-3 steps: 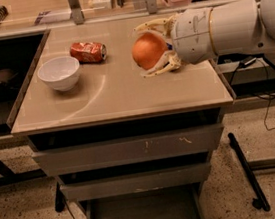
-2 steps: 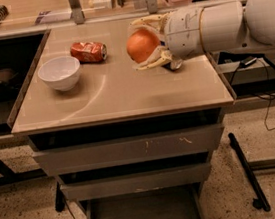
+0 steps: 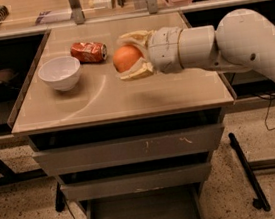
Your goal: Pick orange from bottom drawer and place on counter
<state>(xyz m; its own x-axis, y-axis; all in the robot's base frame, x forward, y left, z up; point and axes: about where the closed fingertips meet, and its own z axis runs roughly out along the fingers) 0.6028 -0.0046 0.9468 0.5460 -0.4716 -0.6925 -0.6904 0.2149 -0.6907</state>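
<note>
My gripper point(image 3: 131, 56) is shut on the orange point(image 3: 126, 58), a smooth round fruit held between two pale fingers point(image 3: 136, 72). It hovers over the middle of the beige counter point(image 3: 125, 95), just right of the crushed red can. My white arm reaches in from the right. The bottom drawer point(image 3: 144, 216) stands pulled out at the foot of the grey cabinet, its flat floor bare.
A white bowl point(image 3: 60, 73) stands on the counter's left side. A crushed red-orange can point(image 3: 88, 52) lies behind it near the middle. Two shut drawers with scuffed fronts point(image 3: 133, 150) sit below the counter. Shelves with clutter run along the back.
My gripper has carried the orange leftward over the counter, toward the red can. The bowl and can have not moved.
</note>
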